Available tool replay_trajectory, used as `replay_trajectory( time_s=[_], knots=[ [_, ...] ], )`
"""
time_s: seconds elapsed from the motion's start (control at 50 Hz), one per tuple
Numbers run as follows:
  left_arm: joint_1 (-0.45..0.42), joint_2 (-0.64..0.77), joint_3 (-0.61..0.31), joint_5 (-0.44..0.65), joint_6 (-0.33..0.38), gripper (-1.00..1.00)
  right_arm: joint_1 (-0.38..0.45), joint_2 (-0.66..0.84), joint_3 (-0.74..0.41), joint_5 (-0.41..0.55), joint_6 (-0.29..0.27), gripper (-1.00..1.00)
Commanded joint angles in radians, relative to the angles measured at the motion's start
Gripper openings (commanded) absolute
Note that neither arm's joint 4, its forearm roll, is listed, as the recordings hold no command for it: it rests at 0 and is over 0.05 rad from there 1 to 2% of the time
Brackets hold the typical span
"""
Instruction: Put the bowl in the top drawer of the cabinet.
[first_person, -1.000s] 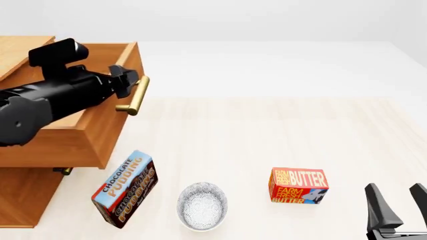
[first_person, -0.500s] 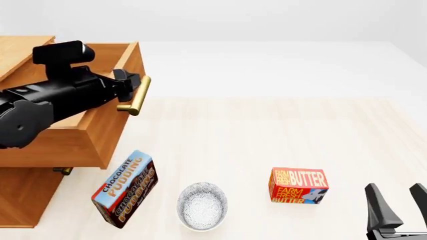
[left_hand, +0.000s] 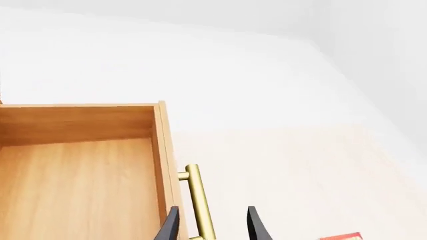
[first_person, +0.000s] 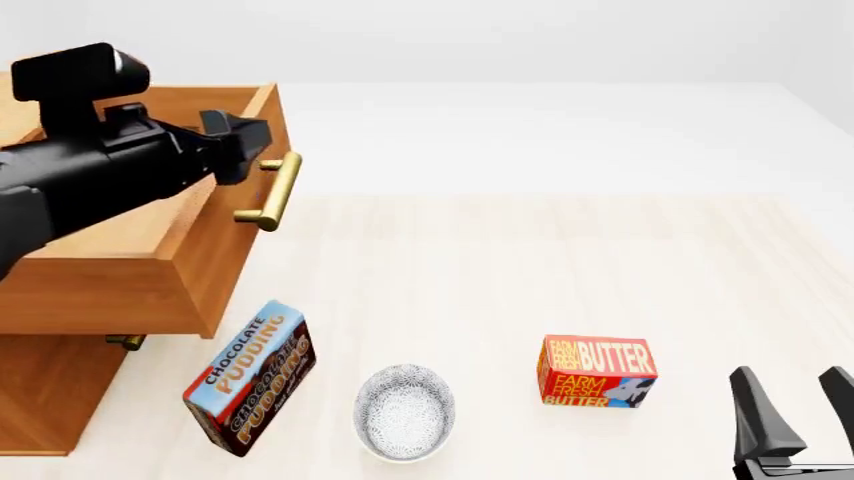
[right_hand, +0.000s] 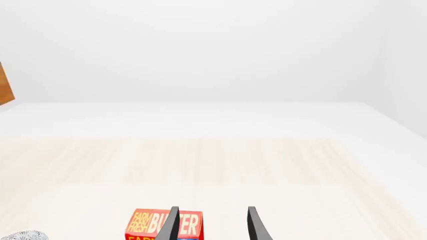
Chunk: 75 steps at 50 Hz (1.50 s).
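**Left gripper off the handle, drawer standing open, bowl not yet picked**

Left gripper is hovering above the brass bar handle of the top drawer, fingers spread apart and holding nothing; in the wrist view the bar is showing between and below the two black fingertips, with no contact visible. Right gripper is sitting low at the near right edge of the surface, fingers parted, empty.

Step in hand, as judged: the drawer-opening part looks done. The top drawer is projecting well out of the cabinet, its bare floor exposed. The bowl is resting on the surface near the front edge, between the chocolate pudding box and the butter box, apart from both.

Next move, as judged: one arm is needing to come down on the bowl's rim, a finger inside and a finger outside, then lift and carry it left over the drawer's front wall.

Materials and shapes:
- Bowl: round, white, fine speckle, glazed look; the thin curved rim is likely slippery.
- Drawer and cabinet: light brown wood grain, flat square-edged panels.
- Handle: smooth cylindrical bar on two short posts.
- Boxes: printed rectangular cartons, the pudding box lying at a slant.
- Surface: pale wood grain, matte.
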Motion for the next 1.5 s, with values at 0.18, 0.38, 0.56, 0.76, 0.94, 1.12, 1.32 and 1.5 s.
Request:
replay_trajectory(
  time_s=[0.18, 0.38, 0.56, 0.76, 0.94, 1.12, 1.32, 1.5],
  knots=[
    [-0.027, -0.079, -0.071, 0.042, 0.077, 1.00, 0.000, 0.000, 0.000, 0.000, 0.000, 1.00],
    [-0.074, -0.107, -0.068, 0.051, 0.065, 1.00, 0.000, 0.000, 0.000, 0.000, 0.000, 1.00],
    [-0.128, -0.140, -0.055, 0.059, 0.062, 1.00, 0.000, 0.000, 0.000, 0.000, 0.000, 1.00],
    [-0.166, -0.179, -0.041, 0.074, 0.065, 1.00, 0.000, 0.000, 0.000, 0.000, 0.000, 1.00],
    [-0.207, -0.216, -0.008, 0.090, 0.063, 1.00, 0.000, 0.000, 0.000, 0.000, 0.000, 1.00],
    [-0.231, -0.243, 0.025, 0.098, 0.055, 1.00, 0.000, 0.000, 0.000, 0.000, 0.000, 1.00],
    [-0.255, -0.260, 0.031, 0.108, 0.046, 1.00, 0.000, 0.000, 0.000, 0.000, 0.000, 1.00],
    [-0.294, -0.271, 0.045, 0.107, 0.037, 1.00, 0.000, 0.000, 0.000, 0.000, 0.000, 1.00]
  ],
)
